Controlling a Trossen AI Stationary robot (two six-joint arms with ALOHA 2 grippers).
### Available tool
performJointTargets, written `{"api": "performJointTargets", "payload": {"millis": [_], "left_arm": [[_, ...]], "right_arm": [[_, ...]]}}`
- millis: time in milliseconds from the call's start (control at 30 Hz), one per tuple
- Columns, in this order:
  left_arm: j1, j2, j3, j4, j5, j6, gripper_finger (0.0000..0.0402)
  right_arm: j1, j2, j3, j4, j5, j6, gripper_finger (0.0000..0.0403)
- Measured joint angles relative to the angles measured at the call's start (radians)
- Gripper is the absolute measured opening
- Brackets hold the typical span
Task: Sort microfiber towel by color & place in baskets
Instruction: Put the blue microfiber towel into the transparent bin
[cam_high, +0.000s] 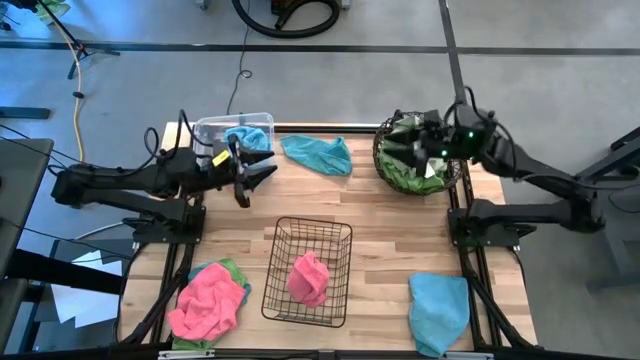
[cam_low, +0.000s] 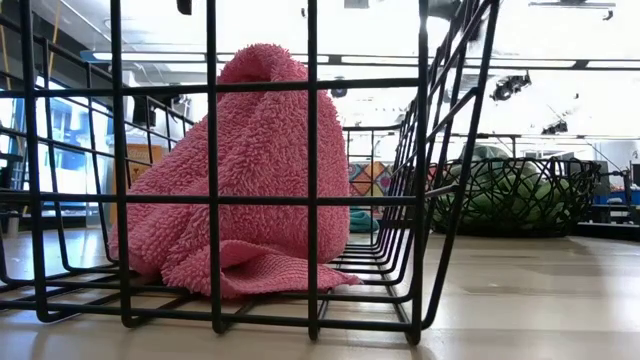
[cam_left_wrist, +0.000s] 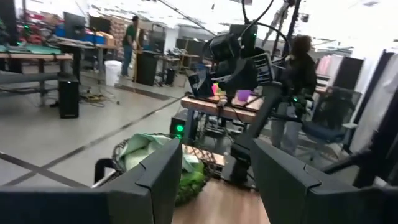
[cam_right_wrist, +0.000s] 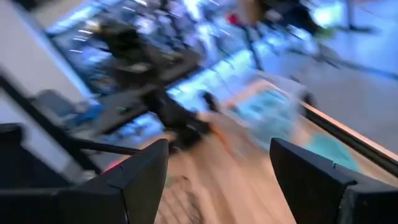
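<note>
While green cloths filled the round basket (cam_high: 420, 155) and one pink cloth (cam_high: 308, 277) sat in the wire basket (cam_high: 283, 300), sorting was partly done. Both the left pincer (cam_high: 262, 170) and right pincer (cam_high: 398, 147) hung part open and empty. Blue cloths (cam_high: 318, 153) and a pink-green pile (cam_high: 208, 298) remained on the surface (cam_high: 380, 230).

Wooden table (cam_high: 380, 255), grey floor (cam_high: 560, 50), yellow cable (cam_high: 76, 75), 2 people (cam_left_wrist: 132, 38) in the workshop behind

Wire basket (cam_high: 307, 272) at desk (cam_high: 390, 225) centre, one towel (cam_high: 308, 278) inside. Bin (cam_high: 232, 131) at 11 o'clock, round basket (cam_high: 418, 155) at 1 o'clock (both at far edge). Loose towel (cam_high: 318, 153) between them.
</note>
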Motion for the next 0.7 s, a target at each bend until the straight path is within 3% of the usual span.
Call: {"api": "performJointTargets", "payload": {"millis": [167, 300, 600, 700], "left_arm": [[-0.017, 0.001, 0.0, 0.007, 0.0, -0.009, 0.0177], [-0.005, 0.007, 0.0, 0.003, 0.04, -0.065, 0.0177], [0.034, 0.009, 0.002, -0.023, 0.071, -0.097, 0.0177], [0.067, 0.058, 0.068, -0.153, 0.081, -0.121, 0.0177]], "right_arm": [[0.143, 0.057, -0.07, 0.242, 0.019, -0.103, 0.0277], [0.212, 0.123, -0.072, 0.293, 0.111, -0.136, 0.0277], [0.237, 0.184, -0.064, 0.368, 0.14, -0.148, 0.0277], [0.237, 0.173, -0.063, 0.387, 0.162, -0.147, 0.0277]]}}
